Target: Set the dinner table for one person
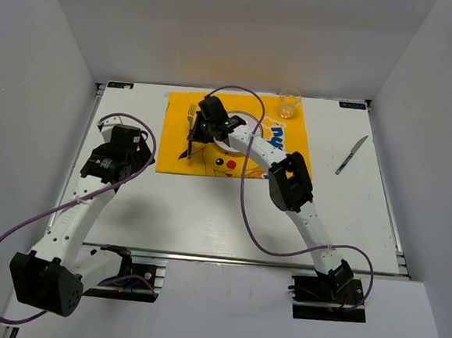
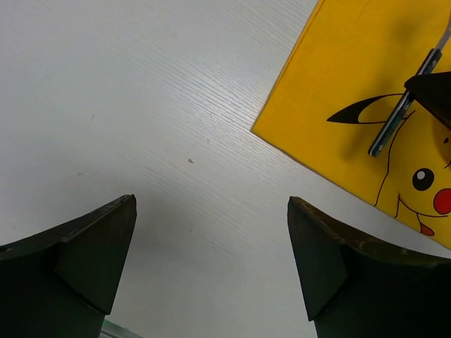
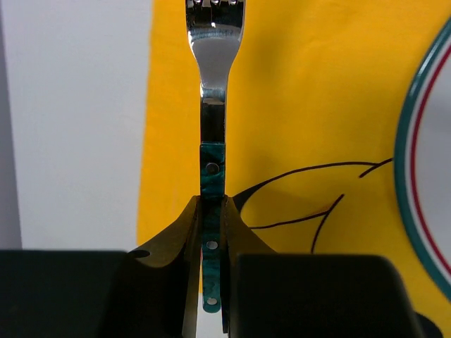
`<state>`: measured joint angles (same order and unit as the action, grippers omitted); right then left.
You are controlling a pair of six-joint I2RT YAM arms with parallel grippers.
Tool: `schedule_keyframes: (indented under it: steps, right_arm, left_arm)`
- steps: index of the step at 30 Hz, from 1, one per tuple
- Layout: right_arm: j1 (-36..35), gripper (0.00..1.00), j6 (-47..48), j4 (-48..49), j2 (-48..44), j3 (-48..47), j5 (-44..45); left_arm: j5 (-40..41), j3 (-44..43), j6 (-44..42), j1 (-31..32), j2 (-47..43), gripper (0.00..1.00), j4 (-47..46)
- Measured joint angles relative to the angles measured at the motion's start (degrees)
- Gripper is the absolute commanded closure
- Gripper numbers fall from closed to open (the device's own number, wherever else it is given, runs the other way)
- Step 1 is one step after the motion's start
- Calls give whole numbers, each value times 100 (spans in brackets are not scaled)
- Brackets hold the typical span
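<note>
Shows a hard, smooth white worktop (image 1: 207, 214) filling the scene, right gripper (image 3: 213, 218) clamped narrowly on the teal handle of a likely light, stiff, slippery fork (image 3: 213, 127) above the yellow cartoon cloth (image 1: 173, 145) at far centre, left gripper (image 2: 211, 204) wide open, empty, at left; blue lettering (image 1: 277, 144) on cloth partly hidden, unreadable.

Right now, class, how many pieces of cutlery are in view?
2. A fork is gripped by the right gripper at the cloth's left side; a knife lies on the table, far right. More may be hidden under the arms.
</note>
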<state>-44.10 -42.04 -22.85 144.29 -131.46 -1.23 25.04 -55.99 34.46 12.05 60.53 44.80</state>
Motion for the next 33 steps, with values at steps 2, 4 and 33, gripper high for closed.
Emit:
schedule_keyframes:
  steps: [2, 4, 33]
  right_arm:
    - [46, 100, -35, 22, 127, 0, 11]
    - [70, 100, -107, 37, 227, 0, 26]
    - [-17, 100, -743, 586, 704, -195, -221]
  left_arm:
    - [-13, 0, -4, 0, 0, 2, 0]
    - [-22, 0, -13, 0, 0, 2, 0]
    - [-221, 0, -149, 0, 0, 2, -31]
